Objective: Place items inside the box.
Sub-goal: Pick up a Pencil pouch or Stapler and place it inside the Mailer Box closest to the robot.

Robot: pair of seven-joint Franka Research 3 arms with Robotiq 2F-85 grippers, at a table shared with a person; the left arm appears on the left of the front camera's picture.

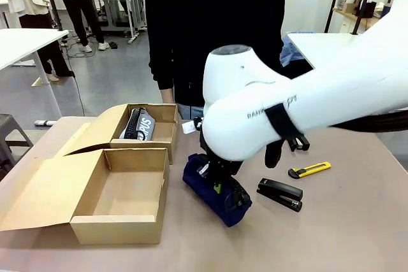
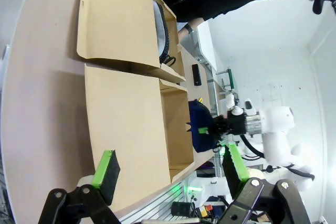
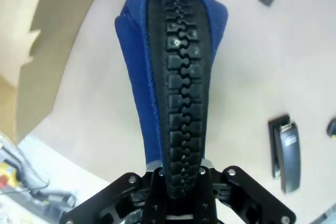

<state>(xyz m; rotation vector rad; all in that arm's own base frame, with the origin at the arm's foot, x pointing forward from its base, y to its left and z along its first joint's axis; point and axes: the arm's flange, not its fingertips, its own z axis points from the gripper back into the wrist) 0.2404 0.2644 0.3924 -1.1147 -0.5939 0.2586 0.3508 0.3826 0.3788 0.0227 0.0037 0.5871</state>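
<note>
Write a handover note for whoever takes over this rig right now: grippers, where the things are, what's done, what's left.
Right gripper: shut on the navy pouch at its zip, just right of the near box.
Left gripper: open, holding nothing, hovering by the boxes.
Stapler and yellow knife: lying on the table, right of the pouch.
Far box: has a grey pouch in it.
Done: pouch gripped; nothing in the near box yet.
Left: pouch, stapler and knife go into the box, most likely the near one.
</note>
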